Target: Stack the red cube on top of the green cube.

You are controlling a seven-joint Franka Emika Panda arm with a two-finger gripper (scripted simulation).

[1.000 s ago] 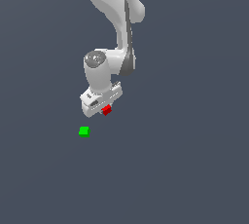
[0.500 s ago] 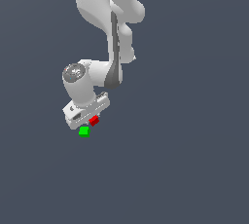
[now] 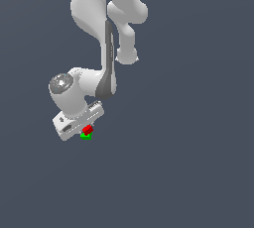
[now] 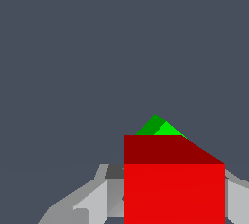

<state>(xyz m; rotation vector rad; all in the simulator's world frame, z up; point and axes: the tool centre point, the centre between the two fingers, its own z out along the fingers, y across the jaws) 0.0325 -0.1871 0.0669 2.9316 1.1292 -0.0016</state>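
The red cube is held in my white gripper, which is shut on it. In the exterior view it sits right over the green cube, of which only a thin green edge shows below the red one. I cannot tell whether the two cubes touch. In the wrist view the red cube fills the space between my fingers, and a corner of the green cube peeks out from behind it.
The arm's white links rise above the gripper. The plain dark grey floor lies all around the cubes.
My gripper has carried the red cube toward the exterior view's left and down. It went from beside the green cube to right over it, hiding most of it.
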